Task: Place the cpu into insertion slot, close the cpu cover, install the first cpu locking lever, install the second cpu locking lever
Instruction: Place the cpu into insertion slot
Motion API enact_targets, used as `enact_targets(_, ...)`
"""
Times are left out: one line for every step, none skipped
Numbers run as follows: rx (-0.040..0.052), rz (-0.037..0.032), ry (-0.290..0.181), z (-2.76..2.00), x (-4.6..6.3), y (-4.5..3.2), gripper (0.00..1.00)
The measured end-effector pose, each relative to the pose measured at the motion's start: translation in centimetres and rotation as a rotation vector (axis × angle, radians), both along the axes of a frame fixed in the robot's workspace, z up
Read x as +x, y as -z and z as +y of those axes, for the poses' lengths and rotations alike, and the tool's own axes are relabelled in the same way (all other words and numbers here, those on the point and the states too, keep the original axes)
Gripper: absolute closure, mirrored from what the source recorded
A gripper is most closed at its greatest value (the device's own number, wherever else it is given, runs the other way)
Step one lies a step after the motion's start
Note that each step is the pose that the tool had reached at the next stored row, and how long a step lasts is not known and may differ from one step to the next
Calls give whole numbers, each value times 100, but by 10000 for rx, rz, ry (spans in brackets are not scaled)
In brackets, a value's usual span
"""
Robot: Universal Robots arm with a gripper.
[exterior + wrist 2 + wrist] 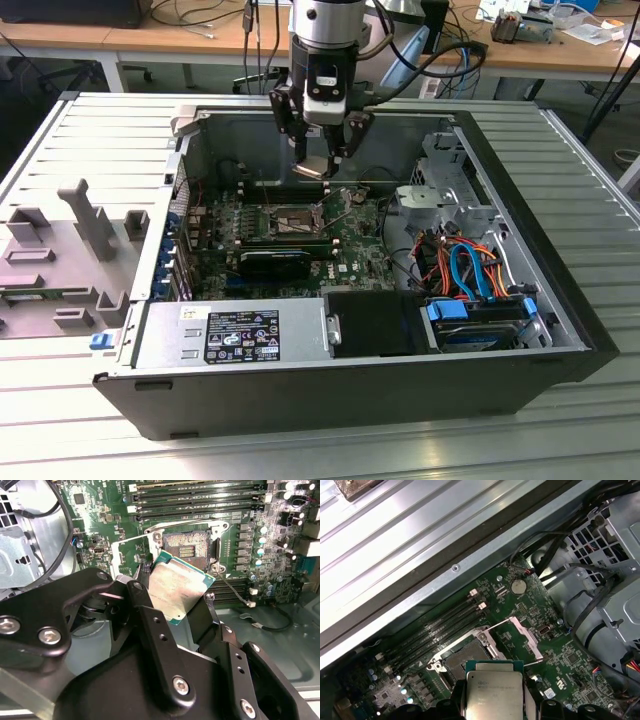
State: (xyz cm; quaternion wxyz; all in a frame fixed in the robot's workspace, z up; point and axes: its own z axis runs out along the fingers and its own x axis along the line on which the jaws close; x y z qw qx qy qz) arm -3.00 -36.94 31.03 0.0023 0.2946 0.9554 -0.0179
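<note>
– Over the open computer case point(300, 390) on the desk point(100, 130), what does the end effector point(318, 160) have?

– Its fingers point(145, 605) are closed on the cpu point(312, 167), pinching two opposite edges; the chip's dull metal top point(494, 695) faces the first wrist view.

– Where does the chip sit against the board?

– It hangs above the green motherboard point(350, 250), clear of it, near the case's far wall in the exterior view. The insertion slot point(187, 547) lies below and just beyond it, uncovered, with its contact bed showing.

– And the cpu cover point(527, 637)?

– Swung open, standing beside the slot rather than over it.
</note>
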Motion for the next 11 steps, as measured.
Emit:
enact_targets(0,0,32,0,0,0,45)
enact_targets(0,0,77,0,0,0,45)
enact_targets(0,0,100,0,0,1,45)
enact_targets(0,0,124,0,0,1,45)
enact_targets(0,0,163,0,0,1,45)
enact_targets(0,0,208,0,0,1,45)
enact_targets(0,0,258,0,0,1,45)
enact_targets(0,0,294,0,0,1,45)
enact_targets(0,0,325,0,0,2,45)
enact_targets(0,0,347,0,0,2,45)
enact_targets(0,0,378,0,0,2,45)
